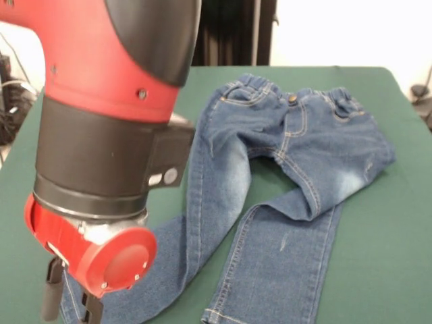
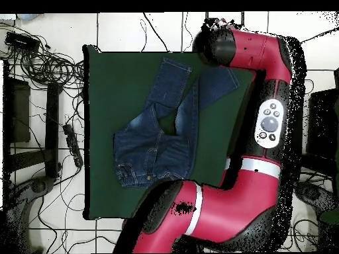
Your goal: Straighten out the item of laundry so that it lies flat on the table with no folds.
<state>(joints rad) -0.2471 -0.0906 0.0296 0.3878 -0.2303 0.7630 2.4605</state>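
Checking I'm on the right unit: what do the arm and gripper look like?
The arm is bulky, red with black sections and a round red cap at the wrist. Overhead, a white band and a grey button panel show. The gripper has dark fingers.

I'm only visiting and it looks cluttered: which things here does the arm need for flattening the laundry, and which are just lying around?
Part of the job:
jeans
green table
gripper

Just lying about:
cables on the floor
black box

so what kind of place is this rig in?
Looks like a robotics lab, not a home: a green-covered table with jeans on it, loose cables across the tiled floor, and equipment racks beside the table.
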